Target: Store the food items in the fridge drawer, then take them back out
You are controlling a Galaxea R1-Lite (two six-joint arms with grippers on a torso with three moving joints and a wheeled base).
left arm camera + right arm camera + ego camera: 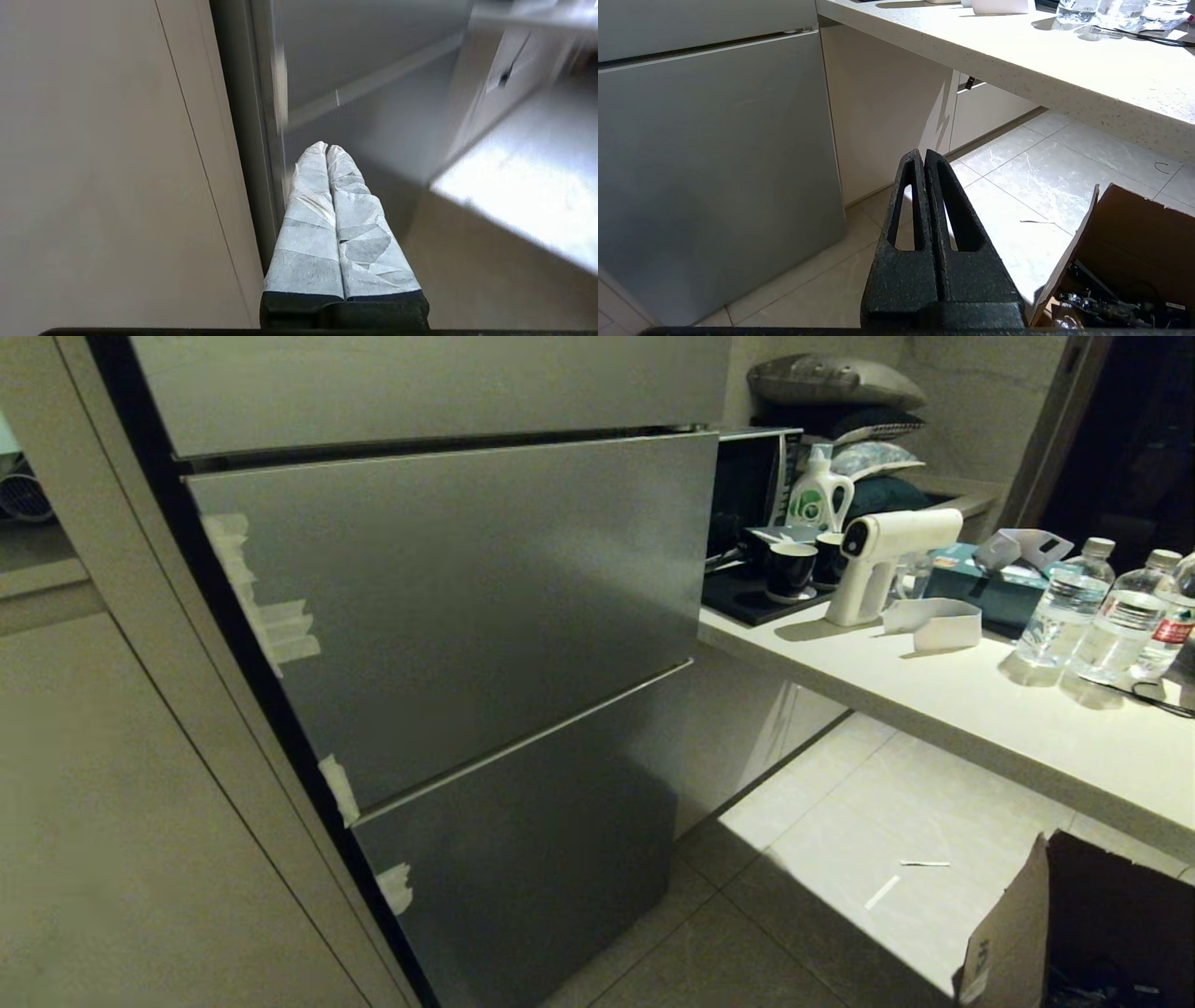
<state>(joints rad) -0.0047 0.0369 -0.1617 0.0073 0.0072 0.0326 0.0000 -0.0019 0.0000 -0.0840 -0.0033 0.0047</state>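
Here, fridge fronts all closed | fridge drawer and food items unseen, presumably behind those panels | left gripper pinched empty, lower-centre of its frame, nearest the door edge | right gripper pinched empty, mid-frame over floor tiles.

Pale counter with water bottles, white spray gun, black cups.

Grey steel fridge panels fill the centre and left of the head view, beside a beige wall panel at lower left. A pale counter runs along the right, brightly lit, above a tiled floor. A cardboard box sits at lower right.
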